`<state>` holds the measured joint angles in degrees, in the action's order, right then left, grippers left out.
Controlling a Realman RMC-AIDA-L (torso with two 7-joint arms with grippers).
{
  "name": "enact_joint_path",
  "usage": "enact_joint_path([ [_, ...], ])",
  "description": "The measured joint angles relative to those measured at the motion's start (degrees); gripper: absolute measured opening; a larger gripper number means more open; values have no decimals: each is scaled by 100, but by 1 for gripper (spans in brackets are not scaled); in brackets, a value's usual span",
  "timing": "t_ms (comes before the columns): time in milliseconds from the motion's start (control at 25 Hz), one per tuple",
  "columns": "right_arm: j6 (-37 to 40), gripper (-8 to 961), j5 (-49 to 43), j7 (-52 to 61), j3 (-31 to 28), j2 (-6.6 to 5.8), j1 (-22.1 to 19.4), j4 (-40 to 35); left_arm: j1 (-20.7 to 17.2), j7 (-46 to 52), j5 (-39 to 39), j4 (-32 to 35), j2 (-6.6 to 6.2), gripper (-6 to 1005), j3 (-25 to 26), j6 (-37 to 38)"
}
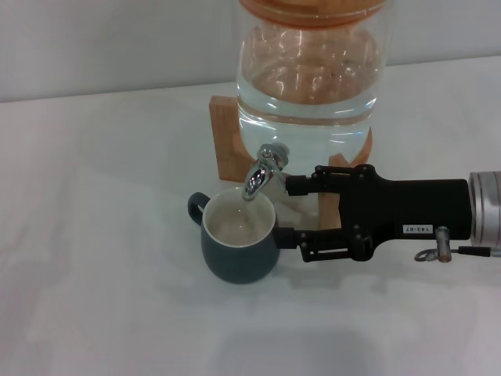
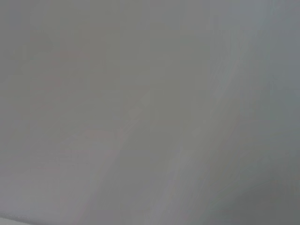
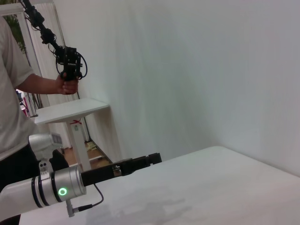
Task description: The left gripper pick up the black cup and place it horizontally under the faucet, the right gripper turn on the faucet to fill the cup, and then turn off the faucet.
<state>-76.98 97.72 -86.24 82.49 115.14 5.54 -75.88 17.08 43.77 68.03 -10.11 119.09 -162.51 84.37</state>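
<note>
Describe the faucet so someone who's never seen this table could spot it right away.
Find the big clear glass jar of water standing on wooden legs at the back of the white table. Low on its front sits the faucet, directly above the black cup. It is the only shiny chrome piece, beside the right claw.

right gripper [image 1: 283, 210] | fingers [image 1: 301, 186] spread (arm level) | left gripper [image 3: 140, 161] parked aside
</note>
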Motion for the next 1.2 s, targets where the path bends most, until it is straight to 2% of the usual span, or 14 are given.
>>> enact_joint_path([
  [320, -453, 795, 153, -15, -77, -9, -67, -49, 8, 0, -1, 0, 0, 434, 0, 0],
  [560, -504, 795, 187, 0, 289, -8, -32, -83, 49, -12, -1, 0, -7, 434, 1, 0],
  [600, -382, 795, 193, 1, 560, -2, 12, -88, 54, -16, -1, 0, -5, 434, 0, 0],
  [880, 277, 795, 200, 2, 1186, 5, 122, -160, 66, -27, -2, 1, 4, 434, 0, -14],
  [1200, 760, 795, 200, 112, 1367, 8, 139, -224, 33, -23, -11, 9, 10, 434, -1, -17],
])
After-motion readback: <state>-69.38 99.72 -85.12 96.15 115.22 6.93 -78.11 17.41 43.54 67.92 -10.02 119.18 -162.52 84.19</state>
